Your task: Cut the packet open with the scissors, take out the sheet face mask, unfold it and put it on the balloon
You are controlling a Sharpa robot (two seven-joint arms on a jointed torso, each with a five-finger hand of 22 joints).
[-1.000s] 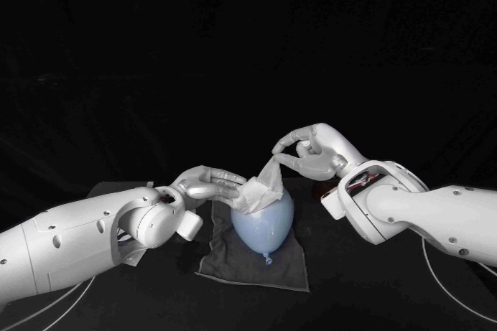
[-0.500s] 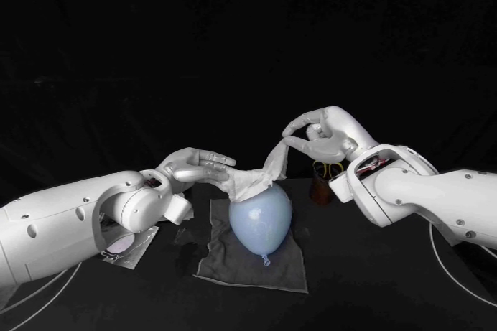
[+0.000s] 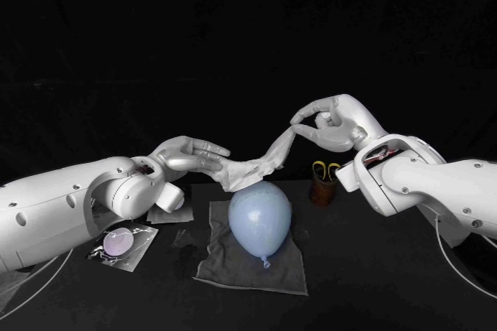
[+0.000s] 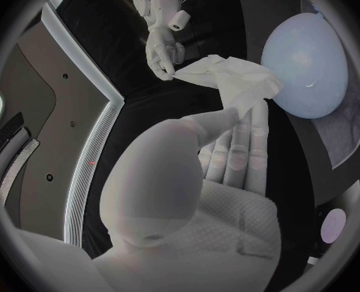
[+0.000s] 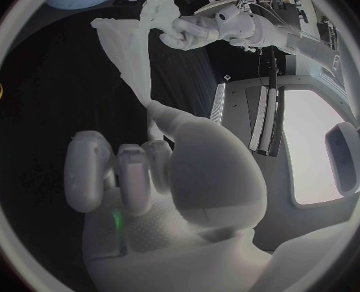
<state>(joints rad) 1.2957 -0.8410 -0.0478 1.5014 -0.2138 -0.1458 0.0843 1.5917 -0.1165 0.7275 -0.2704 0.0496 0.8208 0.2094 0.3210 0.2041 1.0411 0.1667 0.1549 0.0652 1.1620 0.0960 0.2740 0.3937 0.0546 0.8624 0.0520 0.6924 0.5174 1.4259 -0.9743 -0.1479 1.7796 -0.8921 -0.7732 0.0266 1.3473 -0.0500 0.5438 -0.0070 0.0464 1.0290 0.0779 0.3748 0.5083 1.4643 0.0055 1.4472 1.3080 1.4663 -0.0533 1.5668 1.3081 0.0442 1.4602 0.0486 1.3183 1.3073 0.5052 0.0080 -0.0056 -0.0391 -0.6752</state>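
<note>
Black table point(image 3: 363, 281), seen from the head camera, with the left arm point(image 3: 62, 209) and right arm point(image 3: 435, 187) cut off at the picture's edges. A grey cloth point(image 3: 233, 265) lies at centre. The pale blue balloon point(image 3: 259, 215) rests on it with its knot toward the robot.

The sheet face mask point(image 3: 264, 159) hangs in the air, stretched as a crumpled, still-folded band between the hands. Its lower end is just over the balloon's broad end; whether they touch cannot be told.

The right hand point(image 3: 333, 123) pinches the upper end between thumb and a finger, the others curled in. The left hand point(image 3: 187, 159) holds the lower end, thumb against fingers point(image 4: 238, 133) laid straight and together.

The packet point(image 3: 124, 245) lies flat beside the left arm; its contents are unclear. A brown holder point(image 3: 323, 193) to the right of the cloth hides the scissors point(image 3: 326, 168) except for their yellow handles.
</note>
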